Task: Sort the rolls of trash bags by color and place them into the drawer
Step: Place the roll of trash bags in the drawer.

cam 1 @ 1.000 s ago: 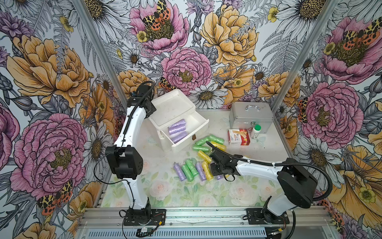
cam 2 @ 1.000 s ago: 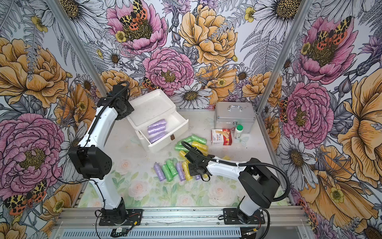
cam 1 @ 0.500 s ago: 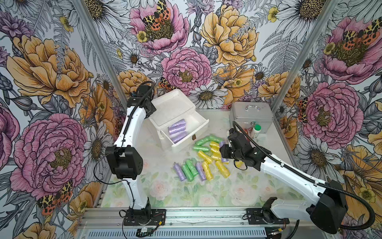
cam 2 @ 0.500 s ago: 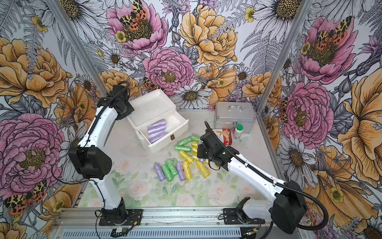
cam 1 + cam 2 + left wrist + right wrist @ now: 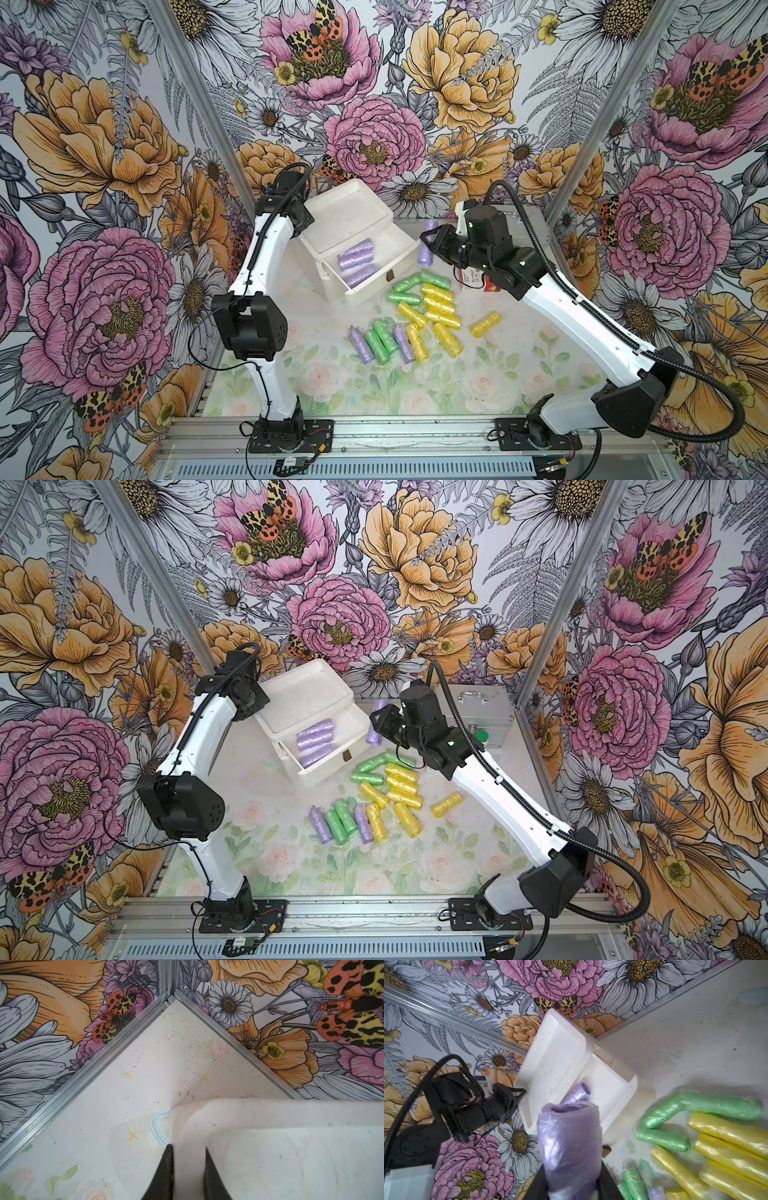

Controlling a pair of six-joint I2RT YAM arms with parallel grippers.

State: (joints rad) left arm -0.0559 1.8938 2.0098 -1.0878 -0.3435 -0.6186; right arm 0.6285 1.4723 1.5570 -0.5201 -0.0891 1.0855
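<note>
Left hand [image 5: 188, 1147]: clamped on white box rim [image 5: 270, 1113].
Right hand [image 5: 571, 1169]: clamped on lilac roll [image 5: 569, 1136], beside open drawer [image 5: 365, 291].
Nearby: loose rolls [image 5: 442, 318] on surface [image 5: 332, 386], silver case [image 5: 478, 717].

The pale tabletop [image 5: 498, 374], printed with faint roses and leaves and speckled with dark crumbs, carries a white plastic drawer box [image 5: 349, 212] at its far left and a silver metal case [image 5: 478, 712] at its far right. Just before the case sit a small red-and-white carton [image 5: 471, 277] and what looks like a green-capped bottle [image 5: 482, 735], mostly hidden. Crinkly plastic rolls of trash bags lie loose mid-table: light green rolls [image 5: 403, 297] and yellow rolls [image 5: 438, 305] bunched beside the box, one lone yellow roll [image 5: 485, 324] apart, and a nearer row of lilac rolls [image 5: 359, 345], green and yellow.
</note>
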